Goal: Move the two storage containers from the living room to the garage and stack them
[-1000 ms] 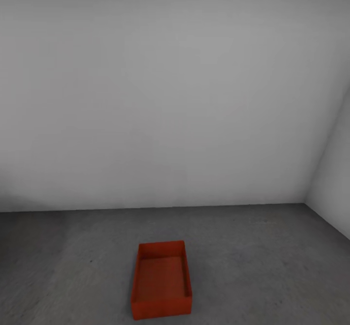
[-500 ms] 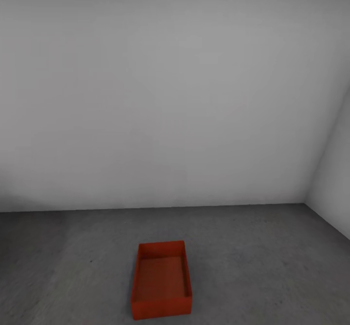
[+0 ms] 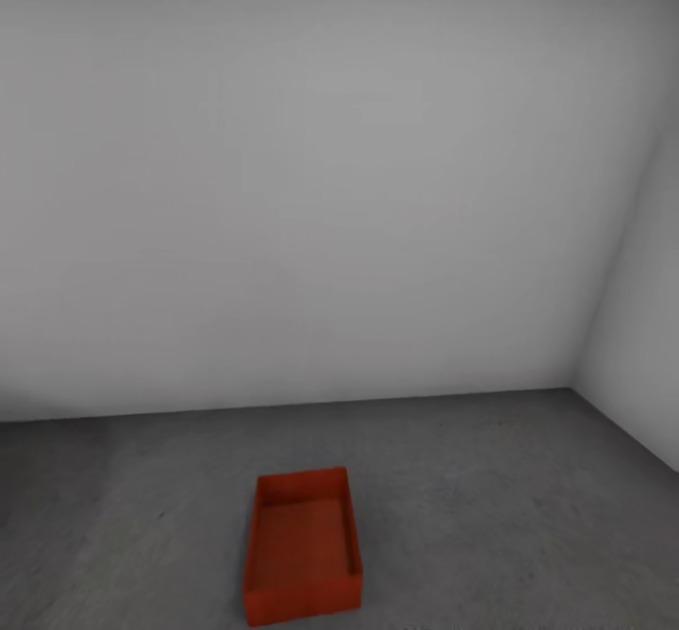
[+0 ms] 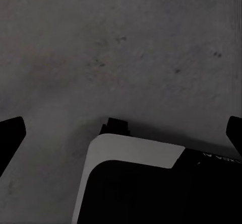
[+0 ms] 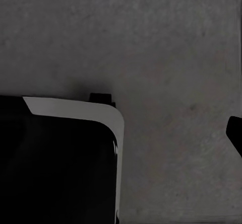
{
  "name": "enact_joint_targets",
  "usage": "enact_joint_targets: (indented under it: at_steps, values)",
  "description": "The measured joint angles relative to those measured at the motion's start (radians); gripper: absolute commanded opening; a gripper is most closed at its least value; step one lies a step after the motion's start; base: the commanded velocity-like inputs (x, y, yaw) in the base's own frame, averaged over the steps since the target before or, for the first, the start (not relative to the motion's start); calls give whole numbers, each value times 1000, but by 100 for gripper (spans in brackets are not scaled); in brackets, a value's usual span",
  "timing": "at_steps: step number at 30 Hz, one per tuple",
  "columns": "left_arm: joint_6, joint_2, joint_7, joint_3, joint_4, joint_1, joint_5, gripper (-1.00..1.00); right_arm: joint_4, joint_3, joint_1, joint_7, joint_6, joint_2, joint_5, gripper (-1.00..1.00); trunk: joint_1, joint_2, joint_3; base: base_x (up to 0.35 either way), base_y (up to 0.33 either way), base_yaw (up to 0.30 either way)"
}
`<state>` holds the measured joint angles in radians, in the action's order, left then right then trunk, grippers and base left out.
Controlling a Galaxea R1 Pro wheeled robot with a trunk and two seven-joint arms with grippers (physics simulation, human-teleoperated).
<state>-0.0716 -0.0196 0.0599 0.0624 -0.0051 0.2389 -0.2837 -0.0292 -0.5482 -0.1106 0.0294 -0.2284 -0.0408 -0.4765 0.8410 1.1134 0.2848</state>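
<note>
Camera drifted right, container (image 3: pixel 303 545) still on garage floor (image 3: pixel 490 507) near wall; left tool (image 4: pixel 121 133) spread apart and empty, right tool's state unclear; one container placed, next means fetching the second to stack.

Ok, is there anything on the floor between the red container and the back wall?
No. In the head view, only bare grey concrete floor lies between the red container and the white back wall.
</note>
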Motion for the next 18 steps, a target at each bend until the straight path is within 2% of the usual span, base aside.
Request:
enact_joint_targets:
  at_steps: [10, 18]
  values:
    - [0, 21, -3, 1, 1, 0, -2, 100, -1, 3, 0, 1, -1, 0, -3, 100, 0, 0, -5, 0, 0, -274]
    - [0, 25, -3, 1, 2, 0, -4, 100, -1, 6, 0, 1, -2, 0, -5, 100, 0, 0, -6, 0, 0, -287]
